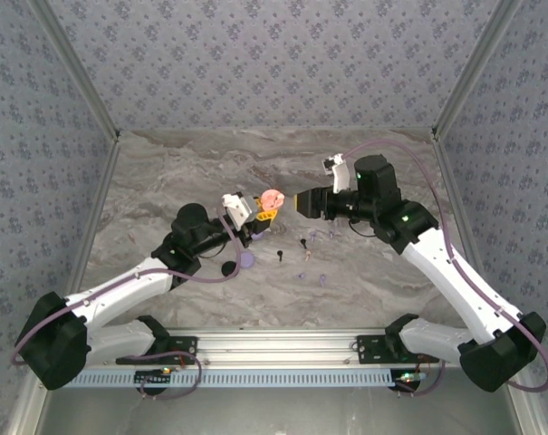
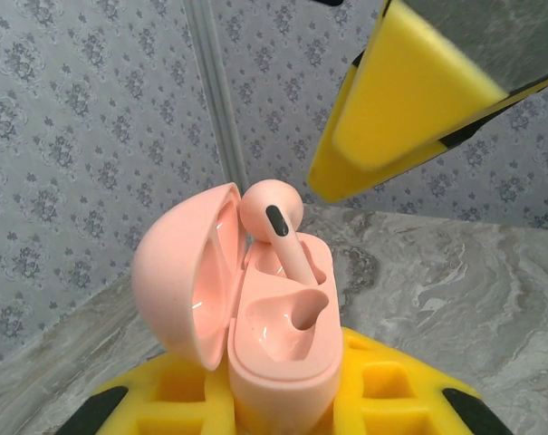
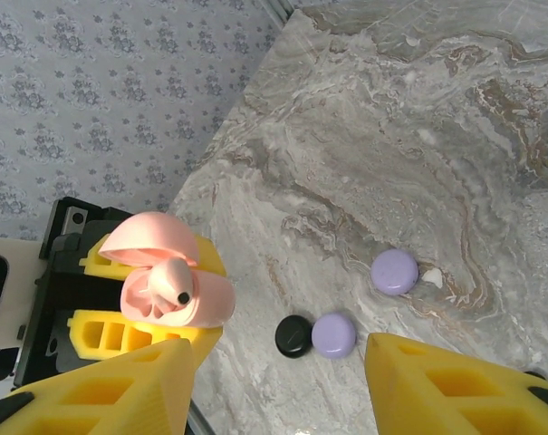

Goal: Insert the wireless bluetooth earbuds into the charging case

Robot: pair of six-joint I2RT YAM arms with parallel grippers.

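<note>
pink earbud (image 2: 272,216) upright in open case (image 2: 283,358), case clamped in L pincer (image 1: 261,215)

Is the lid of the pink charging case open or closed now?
Open. The pink charging case has its lid swung back, and a pink earbud stands in one socket.

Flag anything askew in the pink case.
The pink earbud sits proud of the case held in the left gripper. Its stem is in one well, but its head rides well above the case and leans toward the open lid, so it looks not fully seated. The other well is empty.
</note>
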